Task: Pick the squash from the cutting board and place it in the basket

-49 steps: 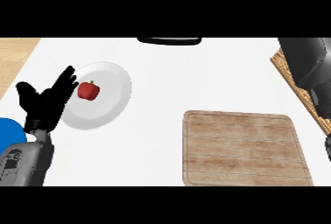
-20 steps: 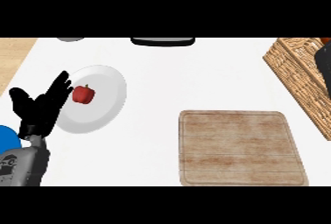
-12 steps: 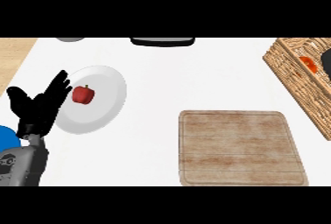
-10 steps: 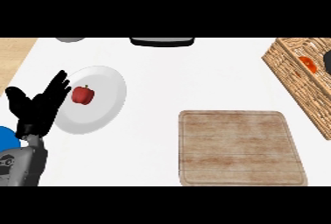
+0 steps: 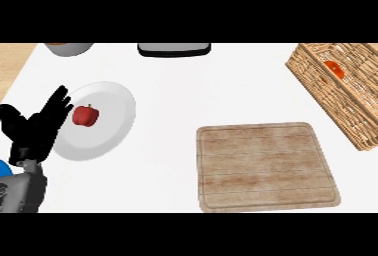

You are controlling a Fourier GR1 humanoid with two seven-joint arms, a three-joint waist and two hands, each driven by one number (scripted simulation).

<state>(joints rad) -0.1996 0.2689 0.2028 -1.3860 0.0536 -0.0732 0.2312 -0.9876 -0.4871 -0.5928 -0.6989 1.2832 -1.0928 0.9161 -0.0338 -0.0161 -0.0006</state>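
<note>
squash (image 5: pixel 334 68) in wicker basket (image 5: pixel 347 107), 2 o'clock | cutting board (image 5: pixel 266 166) bare | left hand (image 5: pixel 35 132) fingers apart, 9 o'clock | right hand unseen | risk: returning arm tips basket

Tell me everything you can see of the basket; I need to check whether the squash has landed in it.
The basket is woven, light tan wicker with open lattice walls. It stands on the white counter at the view's right edge, partly cut off, lying askew to the cutting board and apart from it. Inside, an orange-red item shows near its far end, likely the squash, though its shape is unclear. No hand touches it.
</note>
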